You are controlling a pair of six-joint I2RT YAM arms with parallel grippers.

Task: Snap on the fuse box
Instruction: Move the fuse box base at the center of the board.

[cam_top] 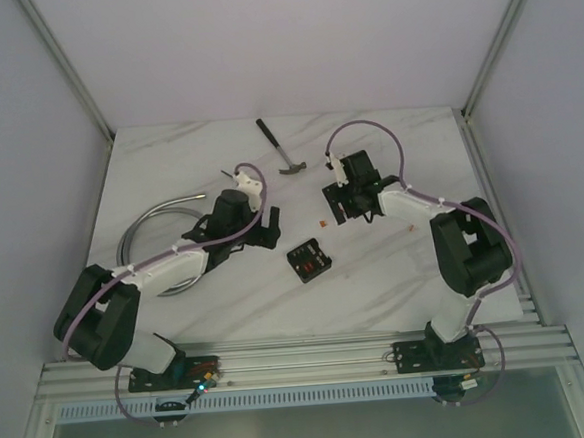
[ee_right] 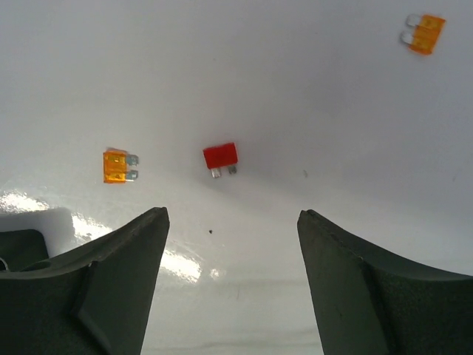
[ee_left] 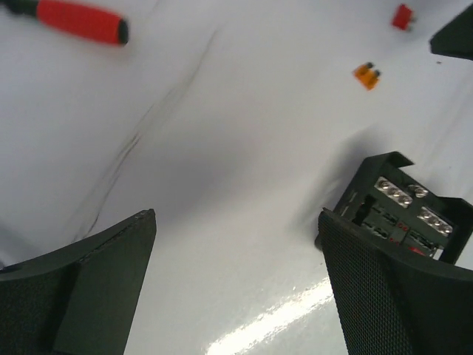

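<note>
while the left hand (ee_left: 238, 217) gapes, the fuse box (ee_left: 403, 205) lies nearby.

Left wrist view: fuse box (ee_left: 403, 211) partly hidden behind one finger (ee_left: 392, 296) of the left gripper (ee_left: 236, 216); screwdriver (ee_left: 77, 20) blurred, cut off at the top-left corner. Overhead view: loose fuse (cam_top: 321, 224) a speck, too small to resolve.

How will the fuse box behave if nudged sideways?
The fuse box looks like small rigid plastic, so probably light and stiff. It lies flat on the glossy table, so it would likely slide rather than tip.
</note>
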